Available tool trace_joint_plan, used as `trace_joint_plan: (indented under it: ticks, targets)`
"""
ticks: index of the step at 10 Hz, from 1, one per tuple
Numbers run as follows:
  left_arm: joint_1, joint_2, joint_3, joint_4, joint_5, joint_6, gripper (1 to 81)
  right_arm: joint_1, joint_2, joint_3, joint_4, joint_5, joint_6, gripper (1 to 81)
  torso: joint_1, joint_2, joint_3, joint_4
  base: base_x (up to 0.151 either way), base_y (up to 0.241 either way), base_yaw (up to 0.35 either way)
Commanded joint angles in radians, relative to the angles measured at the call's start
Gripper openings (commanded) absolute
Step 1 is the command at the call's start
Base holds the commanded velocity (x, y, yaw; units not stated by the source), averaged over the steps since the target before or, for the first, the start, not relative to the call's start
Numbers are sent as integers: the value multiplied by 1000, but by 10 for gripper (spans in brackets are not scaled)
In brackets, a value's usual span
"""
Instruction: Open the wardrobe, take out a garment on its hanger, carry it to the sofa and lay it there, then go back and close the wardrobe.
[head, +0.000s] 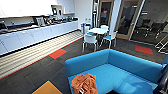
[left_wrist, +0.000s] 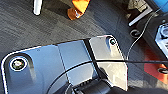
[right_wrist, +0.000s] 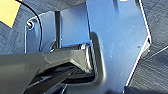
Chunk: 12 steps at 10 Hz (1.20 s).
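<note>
While heaped on the sofa (head: 117, 75) seat edge at lower centre of the head view, garment (head: 84, 84) could slide off. Left wrist view: orange scrap at top, grey carpet (left_wrist: 37, 30). Right wrist view: carpet; jaw opening impossible to tell either side.

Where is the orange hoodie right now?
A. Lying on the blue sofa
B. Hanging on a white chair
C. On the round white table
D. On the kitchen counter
A. In the head view the orange hoodie lies crumpled on the seat of the blue sofa, near the sofa's front corner, well away from the chairs, the table and the counter.
</note>
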Motion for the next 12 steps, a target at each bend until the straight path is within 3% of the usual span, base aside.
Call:
trace_joint_plan:
  ticks: [1,12]
  targets:
    - [-49,-1,2,11,25,5,811,23,8,8,-1,-56,-4,811,1,0,0,0,0,0,0]
    - [52,19,-60,11,28,39,811,23,8,8,-1,-56,-4,811,1,-1,1,0,0,0,0]
